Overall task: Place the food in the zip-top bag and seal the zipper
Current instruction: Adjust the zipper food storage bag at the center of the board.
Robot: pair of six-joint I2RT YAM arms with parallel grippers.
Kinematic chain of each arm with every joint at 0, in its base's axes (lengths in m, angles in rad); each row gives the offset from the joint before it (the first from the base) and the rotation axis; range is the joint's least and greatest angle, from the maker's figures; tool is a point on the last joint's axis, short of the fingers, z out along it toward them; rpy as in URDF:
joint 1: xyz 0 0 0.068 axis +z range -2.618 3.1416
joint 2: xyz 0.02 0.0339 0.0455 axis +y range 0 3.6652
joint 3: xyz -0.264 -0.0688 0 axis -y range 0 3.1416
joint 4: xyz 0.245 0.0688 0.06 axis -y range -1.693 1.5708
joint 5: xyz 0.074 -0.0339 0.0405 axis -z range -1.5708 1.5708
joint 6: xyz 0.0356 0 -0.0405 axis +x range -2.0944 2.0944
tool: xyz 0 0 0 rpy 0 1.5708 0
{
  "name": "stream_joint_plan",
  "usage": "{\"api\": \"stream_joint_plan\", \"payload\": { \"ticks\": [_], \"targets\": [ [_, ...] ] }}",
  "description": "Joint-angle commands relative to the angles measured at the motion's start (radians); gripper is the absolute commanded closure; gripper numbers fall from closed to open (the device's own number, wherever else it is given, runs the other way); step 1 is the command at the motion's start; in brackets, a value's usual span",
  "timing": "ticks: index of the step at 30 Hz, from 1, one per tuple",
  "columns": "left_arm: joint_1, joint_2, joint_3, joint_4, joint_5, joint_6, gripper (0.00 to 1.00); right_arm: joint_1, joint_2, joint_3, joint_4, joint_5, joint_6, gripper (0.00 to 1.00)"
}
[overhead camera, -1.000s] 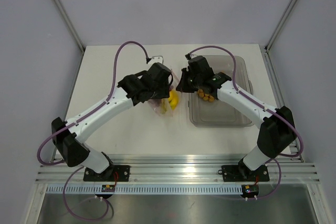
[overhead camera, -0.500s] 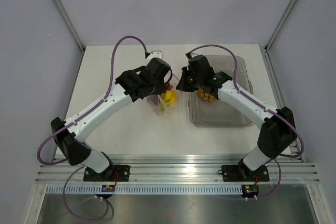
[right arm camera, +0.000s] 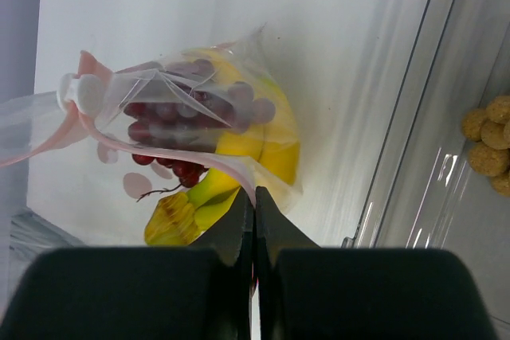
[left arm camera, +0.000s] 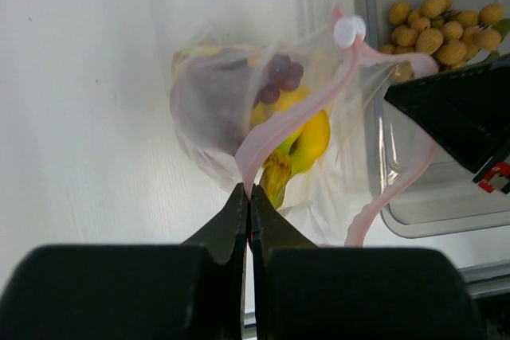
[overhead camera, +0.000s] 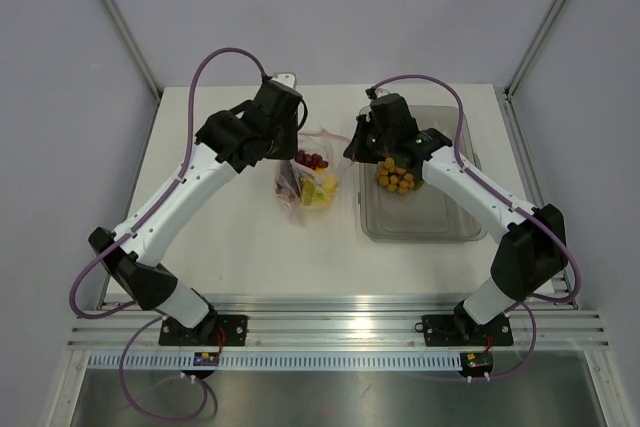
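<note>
The zip-top bag (overhead camera: 303, 190) hangs just over the table between my two grippers, mouth pulled open. Inside are yellow bananas (overhead camera: 321, 191) and dark red grapes (overhead camera: 312, 160). My left gripper (overhead camera: 292, 137) is shut on the pink zipper (left arm camera: 275, 129) strip at one side of the mouth. My right gripper (overhead camera: 356, 150) is shut on the zipper (right arm camera: 203, 161) at the other side. The white slider (left arm camera: 348, 31) sits at the strip's far end. The tan-orange round fruits (overhead camera: 393, 175) lie outside the bag, in the clear tray (overhead camera: 415, 235).
The rigid clear tray stands right of the bag, its near rim (left arm camera: 422, 228) close to the bag's edge. Metal frame posts rise at the table's back corners. Purple cables arch over both wrists.
My left gripper has shut on the bag's zipper strip and drawn back toward the far left. The right gripper shifted slightly away, and the bag's mouth now spreads open between them.
</note>
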Motion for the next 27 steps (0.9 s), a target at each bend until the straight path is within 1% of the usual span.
{"api": "stream_joint_plan", "payload": {
  "ticks": [1,4,11,13,14,15,16,19,21,23,27],
  "targets": [
    [0.015,0.020,0.133,0.001,0.037,0.072,1.00,-0.006,-0.026,0.015,0.044,-0.037,0.019,1.00],
    [0.015,0.055,0.164,-0.014,0.074,0.080,1.00,-0.006,-0.029,-0.007,0.064,-0.044,0.029,1.00],
    [0.015,0.094,0.064,0.023,0.166,0.071,1.00,-0.006,-0.023,-0.030,0.053,-0.030,0.022,1.00],
    [0.015,0.104,0.052,0.033,0.199,0.069,1.00,-0.006,-0.029,-0.028,0.048,-0.029,0.021,0.92],
    [0.015,0.108,0.052,0.044,0.206,0.068,1.00,-0.006,-0.041,-0.028,0.048,-0.029,0.019,0.83],
    [0.015,0.109,0.052,0.047,0.213,0.069,1.00,-0.006,-0.047,-0.025,0.047,-0.029,0.018,0.78],
    [0.015,0.111,0.058,0.050,0.215,0.068,1.00,-0.006,-0.052,-0.018,0.042,-0.024,0.012,0.71],
    [0.015,0.120,0.081,0.043,0.216,0.074,1.00,-0.006,-0.073,0.004,0.024,-0.024,0.003,0.56],
    [0.013,0.126,0.088,0.040,0.216,0.075,1.00,-0.006,-0.080,0.013,0.016,-0.026,-0.001,0.54],
    [0.013,0.128,0.091,0.040,0.216,0.074,1.00,-0.006,-0.086,0.019,0.006,-0.027,-0.005,0.47],
    [0.013,0.134,0.099,0.038,0.221,0.072,1.00,-0.006,-0.112,0.024,-0.001,-0.023,-0.005,0.42]
  ]
}}
